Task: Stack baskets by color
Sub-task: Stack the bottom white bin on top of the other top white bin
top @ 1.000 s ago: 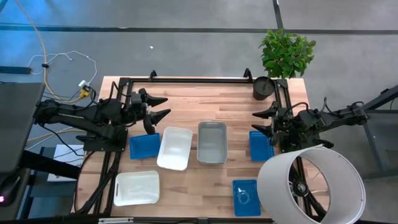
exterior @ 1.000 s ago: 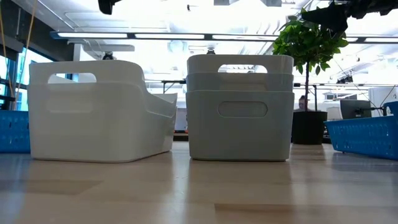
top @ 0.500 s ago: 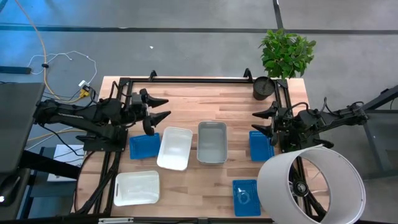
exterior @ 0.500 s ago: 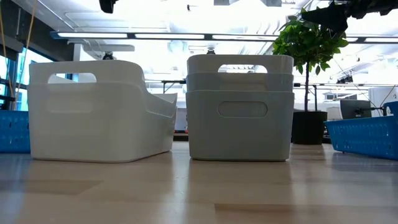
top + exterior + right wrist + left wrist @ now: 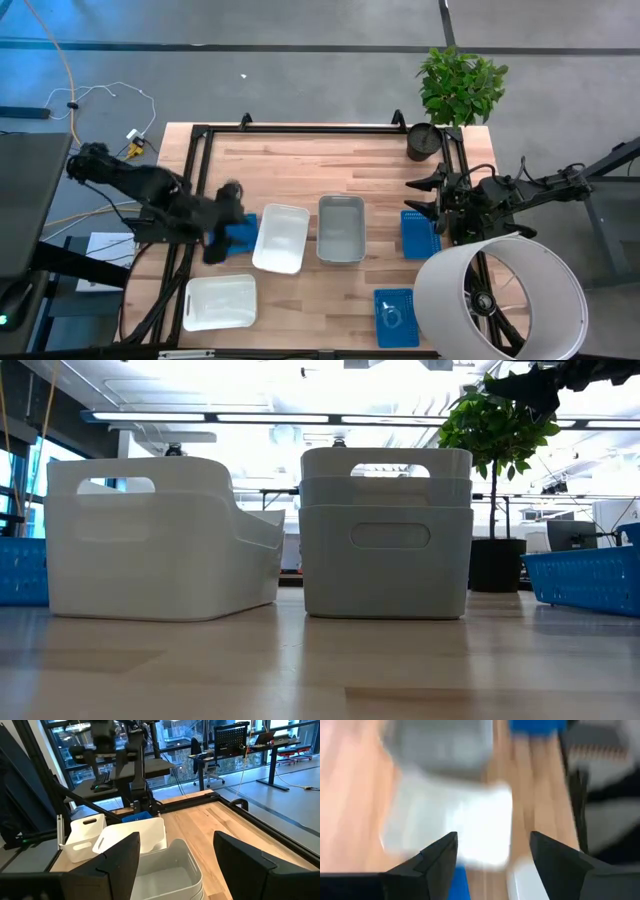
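The left blue basket (image 5: pixel 238 236) lies at the table's (image 5: pixel 300 160) left edge, touching the tilted white basket (image 5: pixel 281 238); the grey basket (image 5: pixel 341 229) stands just right of that. Two more blue baskets (image 5: pixel 418 234) (image 5: pixel 396 317) lie at the right, another white basket (image 5: pixel 220 301) near-left. The left gripper (image 5: pixel 222 225) is over the left blue basket, fingers (image 5: pixel 437 857) spread and empty. It should probably go on to the near-left white basket and settle squarely astride its rim before closing. The right gripper (image 5: pixel 440 198) waits open and empty by the right blue basket.

Wooden table (image 5: pixel 300 165), white baskets (image 5: pixel 281 238), grey basket (image 5: pixel 341 229), blue baskets (image 5: pixel 396 317)
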{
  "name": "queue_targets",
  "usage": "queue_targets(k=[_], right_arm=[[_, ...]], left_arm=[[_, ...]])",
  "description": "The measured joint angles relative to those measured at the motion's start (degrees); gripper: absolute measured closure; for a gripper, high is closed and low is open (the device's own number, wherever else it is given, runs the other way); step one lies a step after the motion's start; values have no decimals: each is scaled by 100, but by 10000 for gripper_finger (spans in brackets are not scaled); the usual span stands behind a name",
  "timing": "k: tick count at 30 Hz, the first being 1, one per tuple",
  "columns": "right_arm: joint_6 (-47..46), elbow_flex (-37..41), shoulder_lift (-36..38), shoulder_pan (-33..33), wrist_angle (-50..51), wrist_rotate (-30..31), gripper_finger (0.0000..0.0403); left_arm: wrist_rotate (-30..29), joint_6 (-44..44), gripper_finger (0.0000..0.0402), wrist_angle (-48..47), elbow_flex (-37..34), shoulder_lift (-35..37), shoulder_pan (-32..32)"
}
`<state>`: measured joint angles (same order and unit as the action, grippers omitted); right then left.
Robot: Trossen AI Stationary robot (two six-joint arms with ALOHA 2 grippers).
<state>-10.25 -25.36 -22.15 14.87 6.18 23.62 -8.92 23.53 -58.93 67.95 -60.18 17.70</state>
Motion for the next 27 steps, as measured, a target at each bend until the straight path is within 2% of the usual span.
queue_targets(k=[4,7,12,16,21,27], right_arm=[[-21,0,0,0,9,0,162],[-21,0,0,-2,70,-1,162],[-22,0,-2,-2,181,-13,162],[-21,0,0,-2,240,-13,162],[-22,0,0,-2,269,-15,162],[-21,0,0,-2,296,-15,162]], left_arm=[[271,768,172,-1142,22,-440,680],[550,1329,174,-1413,-246,-760,1135],[825,1857,174,-877,-951,-1146,1769],[865,2158,174,-138,-1407,-1406,2037],[657,2387,174,-126,-1691,-1808,2148],[935,2238,174,221,-1854,-2128,2148]])
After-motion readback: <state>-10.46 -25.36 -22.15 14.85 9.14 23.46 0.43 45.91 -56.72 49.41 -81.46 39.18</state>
